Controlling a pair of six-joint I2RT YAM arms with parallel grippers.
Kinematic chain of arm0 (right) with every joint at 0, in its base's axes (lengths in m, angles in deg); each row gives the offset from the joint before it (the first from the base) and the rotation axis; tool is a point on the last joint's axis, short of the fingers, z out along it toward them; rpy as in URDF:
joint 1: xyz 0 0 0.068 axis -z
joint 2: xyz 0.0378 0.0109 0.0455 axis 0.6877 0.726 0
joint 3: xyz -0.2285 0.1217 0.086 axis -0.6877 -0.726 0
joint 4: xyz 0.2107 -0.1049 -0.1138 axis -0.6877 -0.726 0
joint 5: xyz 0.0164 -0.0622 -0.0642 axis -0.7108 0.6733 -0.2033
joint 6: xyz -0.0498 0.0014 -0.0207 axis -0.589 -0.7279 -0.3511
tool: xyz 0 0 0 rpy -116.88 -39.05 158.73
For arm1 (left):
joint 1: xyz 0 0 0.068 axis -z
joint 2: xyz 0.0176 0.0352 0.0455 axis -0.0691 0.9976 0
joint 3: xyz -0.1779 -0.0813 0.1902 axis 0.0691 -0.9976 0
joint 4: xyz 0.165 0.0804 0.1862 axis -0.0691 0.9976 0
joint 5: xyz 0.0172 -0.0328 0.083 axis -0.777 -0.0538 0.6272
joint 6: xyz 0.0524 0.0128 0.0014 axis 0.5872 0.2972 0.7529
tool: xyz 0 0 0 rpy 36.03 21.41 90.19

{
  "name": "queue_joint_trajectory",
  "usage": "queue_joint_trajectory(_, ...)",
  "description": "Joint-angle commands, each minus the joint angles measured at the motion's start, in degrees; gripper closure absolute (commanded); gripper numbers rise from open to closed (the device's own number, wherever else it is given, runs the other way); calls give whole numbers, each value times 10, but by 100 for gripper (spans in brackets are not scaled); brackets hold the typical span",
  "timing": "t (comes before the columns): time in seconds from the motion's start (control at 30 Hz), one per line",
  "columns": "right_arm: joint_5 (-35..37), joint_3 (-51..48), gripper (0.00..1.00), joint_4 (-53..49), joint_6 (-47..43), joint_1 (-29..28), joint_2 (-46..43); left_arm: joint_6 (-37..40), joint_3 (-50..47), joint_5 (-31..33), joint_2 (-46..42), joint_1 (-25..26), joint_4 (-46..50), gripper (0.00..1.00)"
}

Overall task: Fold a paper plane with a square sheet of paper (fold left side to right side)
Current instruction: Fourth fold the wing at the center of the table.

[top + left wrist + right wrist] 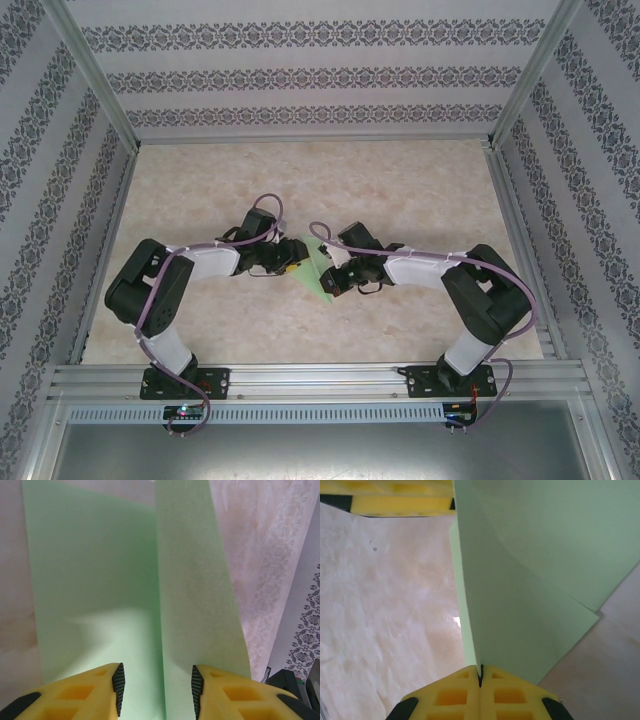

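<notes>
The two yellow fingers of the right gripper [480, 674] are pressed together. Between their tips they pinch one edge of the light green sheet of paper [535, 570]. From this pinch the paper rises as a thin upright wall and then spreads into wide flat layers toward the upper right of the right wrist view. A lower layer ends in a corner over the table [390, 610]. At the top left of the same view a yellow finger [395, 502] of the other arm is seen, just beside the edge of the paper.

The left gripper [157, 682] has its jaws apart and holds nothing. Its black pads [118, 680] stand on both sides of a straight fold line of the sheet of paper [95, 580], and a gap is visible between each pad and this line. On the left of the line the paper is broad. On the right a narrower strip goes away from the camera, with the marbled beige table [260, 555] beside it.

In the top camera the left gripper [287, 264] and the right gripper [334, 280] meet near the middle of the table [420, 180]. The sheet of paper [313, 268] lies between them as a small green pointed shape. Walls with patterned wallpaper [300, 80] stand around the table, and the arm bases sit on a metal rail [320, 378] at the near edge.
</notes>
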Motion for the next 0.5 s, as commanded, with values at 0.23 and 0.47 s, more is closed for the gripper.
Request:
queue_joint_trajectory(0.23,-54,0,97,32,29,23,25,3,35,-10,37,16,-20,55)
queue_joint_trajectory(0.47,-64,-2,94,37,34,32,31,6,43,1,51,19,-3,55)
